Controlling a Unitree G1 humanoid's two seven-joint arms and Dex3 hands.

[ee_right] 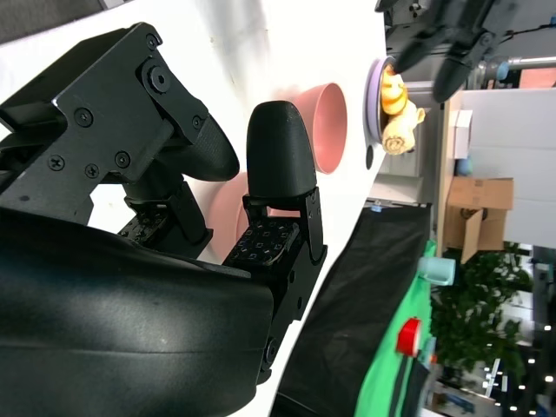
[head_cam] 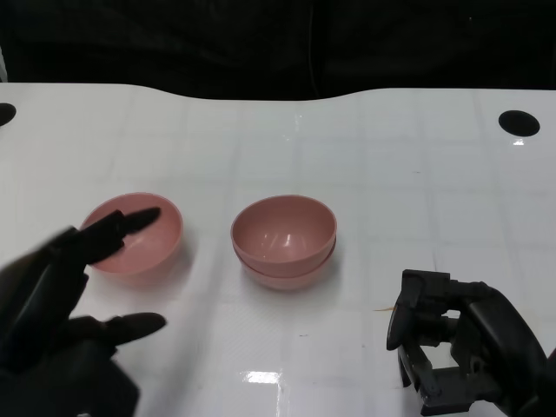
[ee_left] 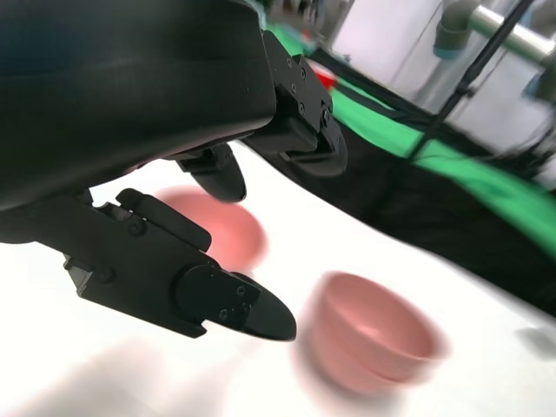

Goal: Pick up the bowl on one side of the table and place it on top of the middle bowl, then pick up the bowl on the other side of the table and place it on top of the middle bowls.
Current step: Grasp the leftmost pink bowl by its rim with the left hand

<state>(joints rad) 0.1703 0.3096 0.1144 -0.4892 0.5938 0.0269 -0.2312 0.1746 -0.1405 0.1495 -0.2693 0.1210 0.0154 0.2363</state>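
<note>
Two pink bowls sit stacked [head_cam: 284,239] at the table's middle, one nested in the other. A single pink bowl [head_cam: 135,233] rests to their left. My left hand [head_cam: 65,304] hovers near that bowl with its fingers spread and one fingertip over the rim, holding nothing. The left wrist view is blurred; it shows the single bowl [ee_left: 228,230] between the fingers [ee_left: 230,304] and the stack [ee_left: 373,334] beyond. My right hand [head_cam: 452,343] hovers at the front right, empty, well clear of the stack. In the right wrist view the stack [ee_right: 224,208] is partly hidden by fingers [ee_right: 280,156]; the single bowl [ee_right: 328,113] lies farther off.
The white table [head_cam: 391,174] has a black round hole at its far right [head_cam: 519,122] and another at its far left edge [head_cam: 4,113]. A dark backdrop runs behind the far edge. Boxes and a plant show beyond the table in the right wrist view.
</note>
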